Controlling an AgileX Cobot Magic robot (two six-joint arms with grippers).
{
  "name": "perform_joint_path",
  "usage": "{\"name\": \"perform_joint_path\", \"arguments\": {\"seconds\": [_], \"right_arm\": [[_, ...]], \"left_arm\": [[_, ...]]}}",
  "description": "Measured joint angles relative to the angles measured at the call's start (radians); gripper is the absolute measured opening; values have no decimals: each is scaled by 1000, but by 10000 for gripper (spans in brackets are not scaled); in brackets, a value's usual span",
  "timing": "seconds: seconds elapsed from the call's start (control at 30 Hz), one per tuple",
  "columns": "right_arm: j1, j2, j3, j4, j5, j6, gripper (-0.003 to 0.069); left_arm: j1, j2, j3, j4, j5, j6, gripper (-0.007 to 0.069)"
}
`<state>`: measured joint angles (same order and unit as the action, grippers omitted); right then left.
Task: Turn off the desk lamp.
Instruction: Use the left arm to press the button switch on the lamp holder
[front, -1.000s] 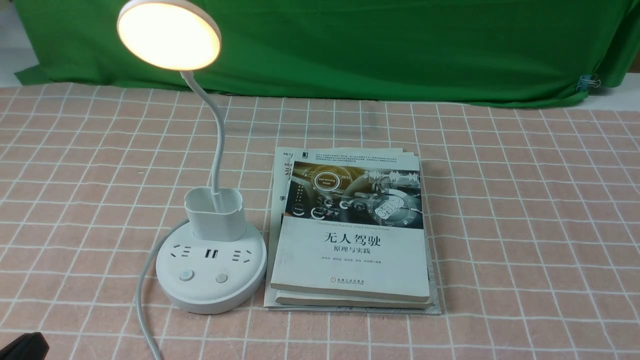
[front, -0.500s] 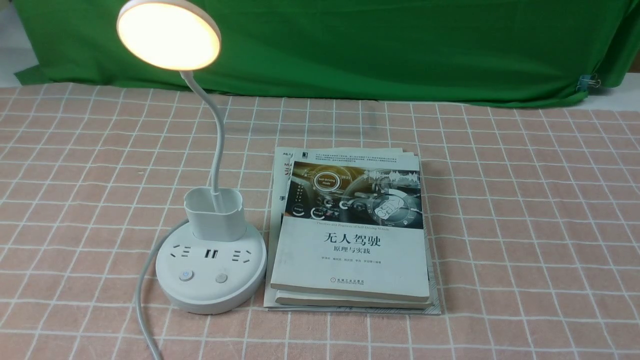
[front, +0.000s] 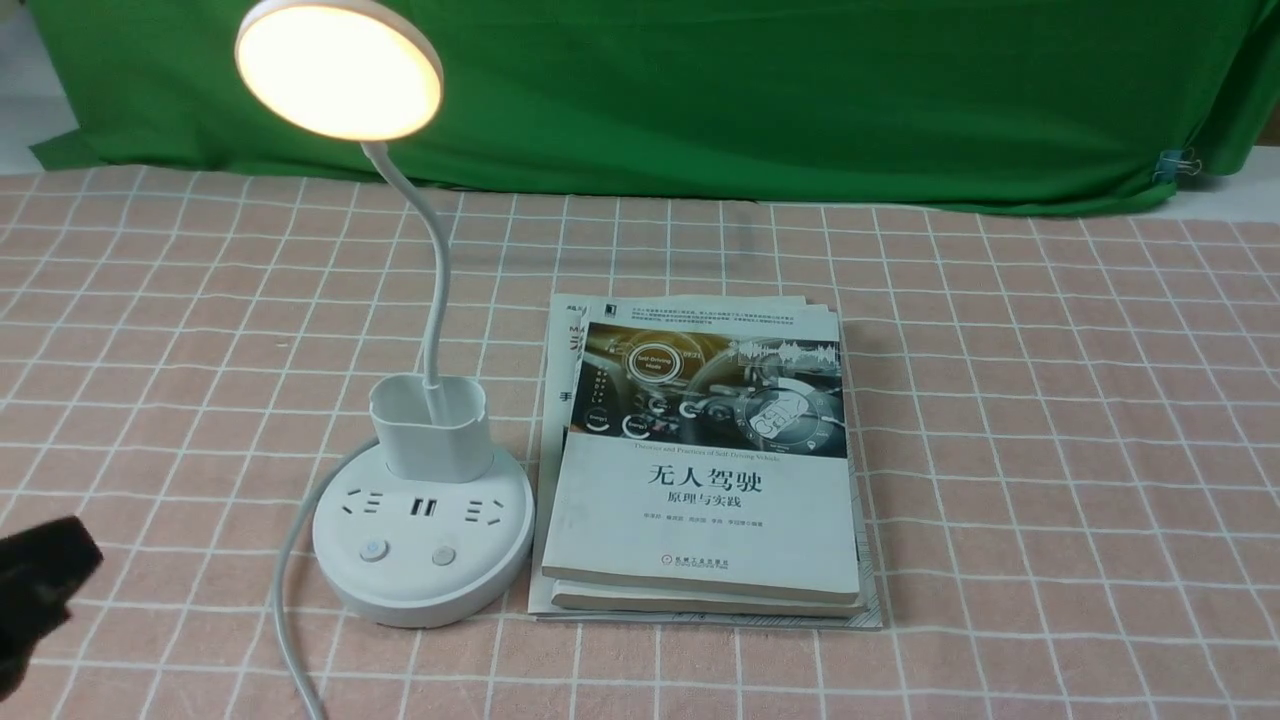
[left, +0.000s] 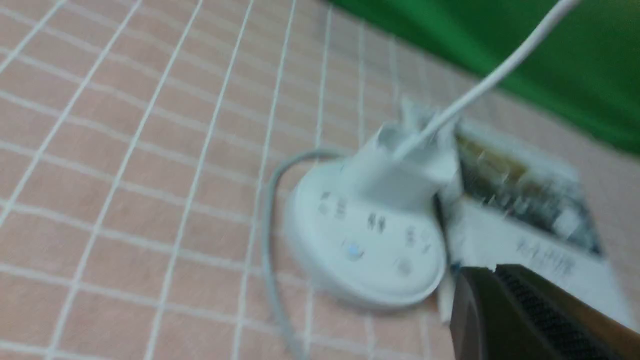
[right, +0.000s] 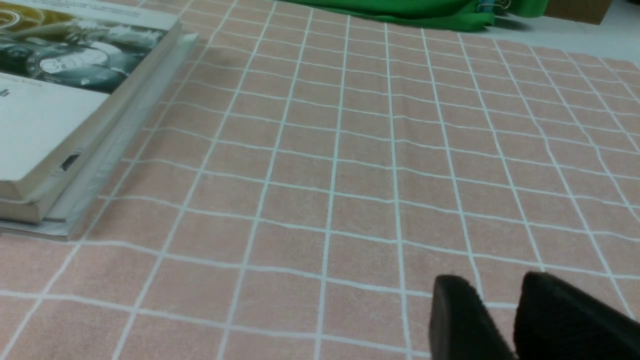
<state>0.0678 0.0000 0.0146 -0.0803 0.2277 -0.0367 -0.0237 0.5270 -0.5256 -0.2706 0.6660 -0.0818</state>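
The black left claw (left: 492, 272) is hovering with its fingers together, clamping nothing. Just beyond its tips and towards the robot's right, the thin grey cable (front: 282, 600) is curving past; a low sweep could be snagging it. Past that, the white plastic desk lamp (front: 425, 590) is standing upright on its round socketed base, apart from the claw and shining. Its nearer round, bluish-tinted button (front: 373, 550) is probably asking for a straight, light push with closed tips; the plain grey button (front: 443, 556) is lying farther across, and which one is switching the light is unclear. The base is looking firm and fairly stable, though smooth plastic may be sliding under a slanted press. If anything needs holding, the base rim is seeming safest; the pale bendy gooseneck (front: 440, 260) is likely flexing, and the glowing disc head (front: 340, 70) is looking fragile. Beyond the base, the stack of pale paperback books (front: 700, 530) is sitting just beside it, off the direct path. Farther across, the black right claw (right: 495, 300) is waiting with its fingers slightly apart, while the green cloth (front: 750, 100) is hanging behind everything
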Motion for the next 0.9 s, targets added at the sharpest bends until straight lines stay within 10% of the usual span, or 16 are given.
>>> {"name": "perform_joint_path", "arguments": {"seconds": [0.33, 0.9], "right_arm": [[0, 0, 0, 0, 0, 0, 240], [0, 0, 0, 0, 0, 0, 240]], "left_arm": [[-32, 576, -256, 12, 260, 204, 6], [-357, 1117, -589, 192, 215, 82, 6]]}}
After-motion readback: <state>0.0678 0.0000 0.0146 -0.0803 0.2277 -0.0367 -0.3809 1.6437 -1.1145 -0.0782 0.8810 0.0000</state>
